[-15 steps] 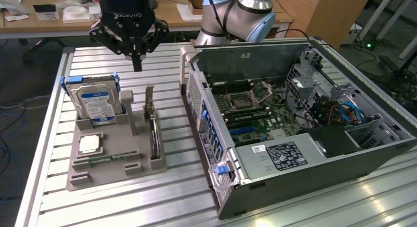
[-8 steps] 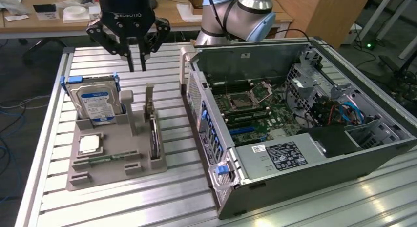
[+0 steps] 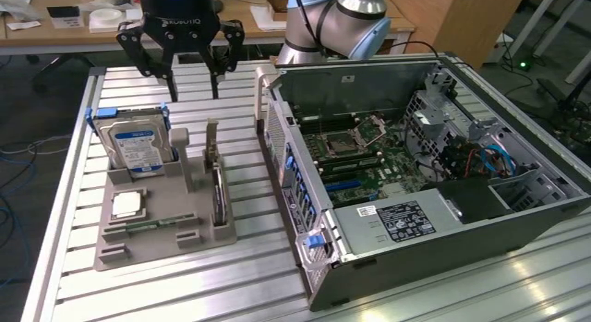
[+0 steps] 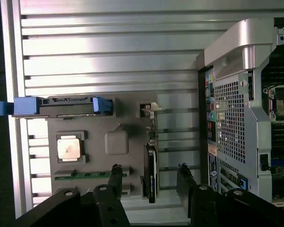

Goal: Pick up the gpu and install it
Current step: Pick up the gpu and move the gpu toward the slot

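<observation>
Exterior view: pincer [image 3: 194,95] spread above gpu [image 3: 217,190].

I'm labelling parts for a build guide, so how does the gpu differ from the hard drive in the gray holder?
The hard drive shows a broad face with a blue-white label; the gpu is a thin dark card seen edge-on. The hard drive has blue side rails; the gpu has a silver end bracket. Both stand on edge in slots of the gray holder.
</observation>
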Robot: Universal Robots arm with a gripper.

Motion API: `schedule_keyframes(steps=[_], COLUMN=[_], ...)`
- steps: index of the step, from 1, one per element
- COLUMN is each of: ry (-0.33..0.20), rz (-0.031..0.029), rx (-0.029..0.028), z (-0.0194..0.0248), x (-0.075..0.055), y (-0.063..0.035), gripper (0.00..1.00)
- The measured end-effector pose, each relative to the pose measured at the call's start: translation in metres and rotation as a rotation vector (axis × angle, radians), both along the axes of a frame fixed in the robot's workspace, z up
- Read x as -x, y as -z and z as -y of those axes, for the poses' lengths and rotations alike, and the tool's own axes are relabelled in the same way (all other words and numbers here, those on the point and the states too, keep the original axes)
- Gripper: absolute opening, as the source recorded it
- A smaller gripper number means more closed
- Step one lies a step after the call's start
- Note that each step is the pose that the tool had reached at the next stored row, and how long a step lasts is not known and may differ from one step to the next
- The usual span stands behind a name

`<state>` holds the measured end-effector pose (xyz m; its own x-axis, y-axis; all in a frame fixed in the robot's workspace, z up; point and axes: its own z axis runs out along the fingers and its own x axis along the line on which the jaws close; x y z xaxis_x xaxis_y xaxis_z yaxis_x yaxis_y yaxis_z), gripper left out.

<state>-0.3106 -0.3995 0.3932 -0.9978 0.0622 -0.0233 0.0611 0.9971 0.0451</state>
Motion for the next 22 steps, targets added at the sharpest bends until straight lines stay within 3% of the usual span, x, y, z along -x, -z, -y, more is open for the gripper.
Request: schedule_keyframes(steps=[1,3,7,11,14,18,22], ry=[-0.002,-0.01,-0.023,-0.025,-0.026,-0.039,-0.069], rz=[0.0,-0.0014,-0.0103,-0.0127,-0.0152,-0.0258,-0.0314], rx=[0.0001,0.0,0.0,-0.0001,0.0001,0.0002,0.0005], z=[0.0,0.0001,0.0015,0.0064,0.0069,0.0072,0.0079], x=[0.0,0.0,0.0,0.0,0.0,-0.002,-0.002], y=[0.0001,0.0006,0.002,0.0039,0.0056,0.0092,0.0127], gripper=[0.59,0.59,0.59,0.59,0.59,0.59,0.59])
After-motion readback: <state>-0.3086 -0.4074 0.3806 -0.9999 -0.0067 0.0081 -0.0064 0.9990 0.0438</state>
